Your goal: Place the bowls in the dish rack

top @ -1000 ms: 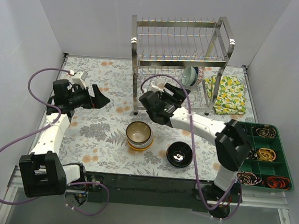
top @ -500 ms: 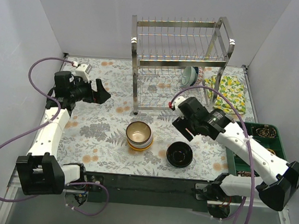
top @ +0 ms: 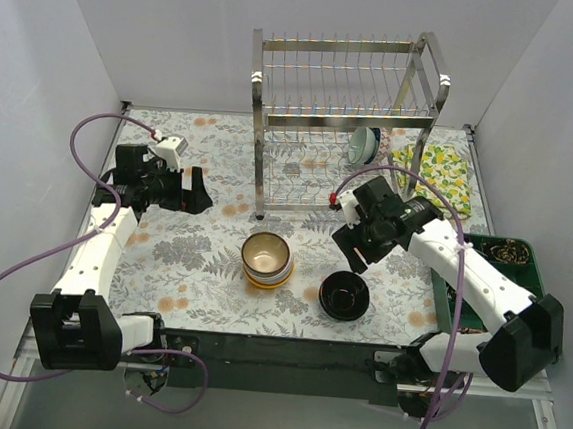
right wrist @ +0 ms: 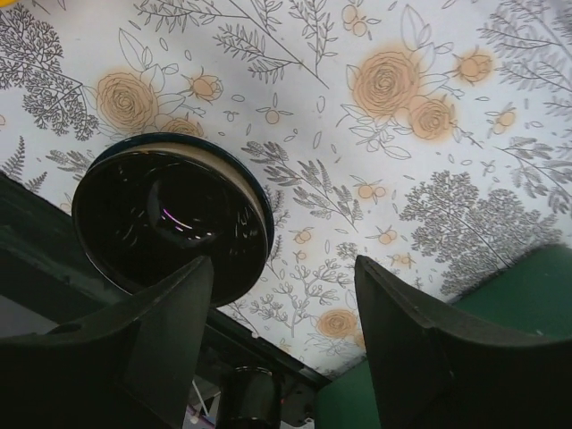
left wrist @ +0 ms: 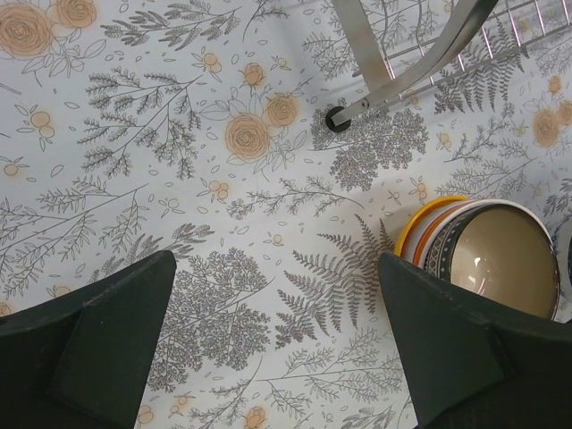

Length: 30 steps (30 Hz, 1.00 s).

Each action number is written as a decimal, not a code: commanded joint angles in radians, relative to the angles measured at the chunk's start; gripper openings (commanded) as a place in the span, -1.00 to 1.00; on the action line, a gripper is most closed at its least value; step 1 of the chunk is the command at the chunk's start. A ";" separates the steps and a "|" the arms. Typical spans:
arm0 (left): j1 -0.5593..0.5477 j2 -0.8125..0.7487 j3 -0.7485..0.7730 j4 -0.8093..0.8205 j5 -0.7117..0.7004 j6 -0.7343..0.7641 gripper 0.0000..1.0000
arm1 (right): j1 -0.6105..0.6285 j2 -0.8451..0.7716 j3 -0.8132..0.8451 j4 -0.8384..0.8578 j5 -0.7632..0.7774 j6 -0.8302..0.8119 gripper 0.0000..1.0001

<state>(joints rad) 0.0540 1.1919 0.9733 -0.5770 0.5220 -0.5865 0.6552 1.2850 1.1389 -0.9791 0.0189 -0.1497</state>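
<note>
Rack [top: 341,109] beyond both jaws | left gripper [left wrist: 275,261] wide open, empty | right gripper [right wrist: 281,268] wide open, empty | stack [left wrist: 496,259] ahead-right of left jaws | dark bowl [right wrist: 170,223] beside one right finger, unheld | bowl [top: 365,144] far beyond right jaws, in rack's lower tier

**What the table carries**

The floral table [top: 192,257] carries the dish rack [top: 340,119] at the back and a lemon-print cloth [top: 432,182] just right of it. Nearer the front are a stack of bowls [top: 267,259], a dark bowl [top: 344,295] and a green tray [top: 547,316].
</note>
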 commanded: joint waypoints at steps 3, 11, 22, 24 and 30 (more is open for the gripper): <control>0.000 0.009 0.025 -0.044 -0.033 0.048 0.96 | -0.011 0.103 0.032 -0.015 -0.108 0.021 0.42; 0.001 0.014 0.025 -0.023 -0.034 0.056 0.96 | -0.009 0.203 0.032 -0.013 -0.142 0.009 0.33; 0.001 0.002 0.015 0.005 -0.019 0.042 0.96 | -0.025 0.269 0.018 -0.001 -0.097 0.015 -0.07; 0.003 0.000 0.007 0.014 -0.017 0.037 0.96 | -0.025 0.266 0.018 0.000 -0.091 0.016 -0.18; 0.003 0.002 -0.013 0.046 0.004 0.034 0.96 | -0.025 0.215 0.019 -0.003 -0.051 0.010 -0.74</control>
<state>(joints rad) 0.0540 1.2140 0.9730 -0.5682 0.5026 -0.5552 0.6350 1.5570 1.1397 -0.9829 -0.0742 -0.1349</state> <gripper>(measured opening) 0.982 0.188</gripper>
